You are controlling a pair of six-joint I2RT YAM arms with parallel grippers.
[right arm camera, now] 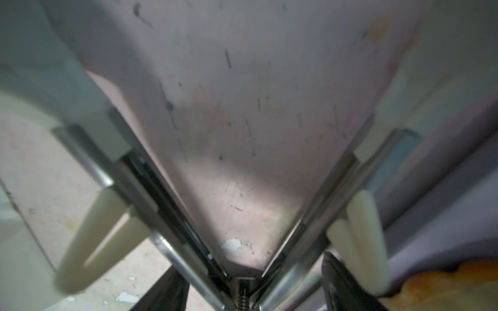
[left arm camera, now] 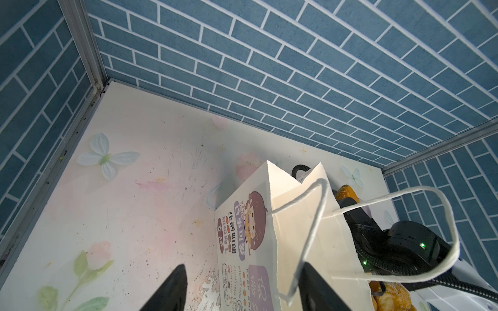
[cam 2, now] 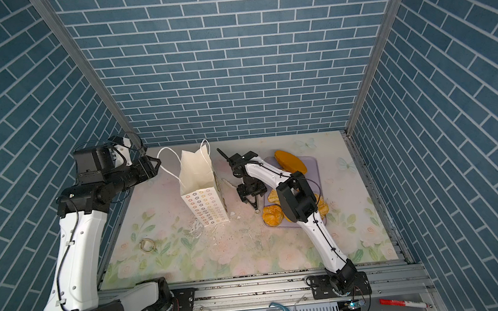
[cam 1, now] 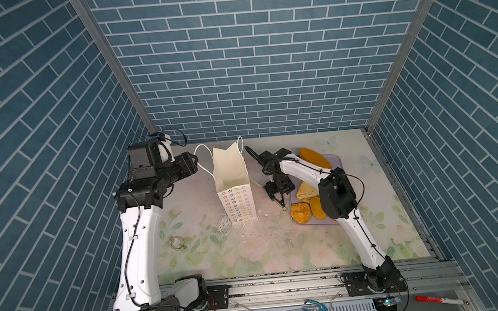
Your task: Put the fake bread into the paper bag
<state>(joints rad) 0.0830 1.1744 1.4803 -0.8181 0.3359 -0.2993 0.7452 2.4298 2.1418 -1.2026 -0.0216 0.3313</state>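
Tall white paper bag (cam 1: pixel 237 205), golden fake bread (cam 1: pixel 301 213), left gripper (cam 1: pixel 196 163) jaws apart, right gripper (cam 1: pixel 279 195) clasping tongs (right arm camera: pixel 172 247)

- Both top views: set high over the 6 o'clock edge of the floral-print tabletop (cam 1: pixel 280 252), tilted down toward the blue brick-pattern back wall (cam 1: pixel 263 53) at 12 o'clock; whole scene shared, slightly offset sideways.
- Left wrist view: high and close beside the tall white paper bag (left arm camera: pixel 269 242) with a cartoon-girl print, facing toward 2 o'clock; bag shared with both top views.
- Right wrist view: nearly on the tabletop, blurred, facing down just beside the flat lavender plastic tray (right arm camera: pixel 452 204); same patch visible in both top views.
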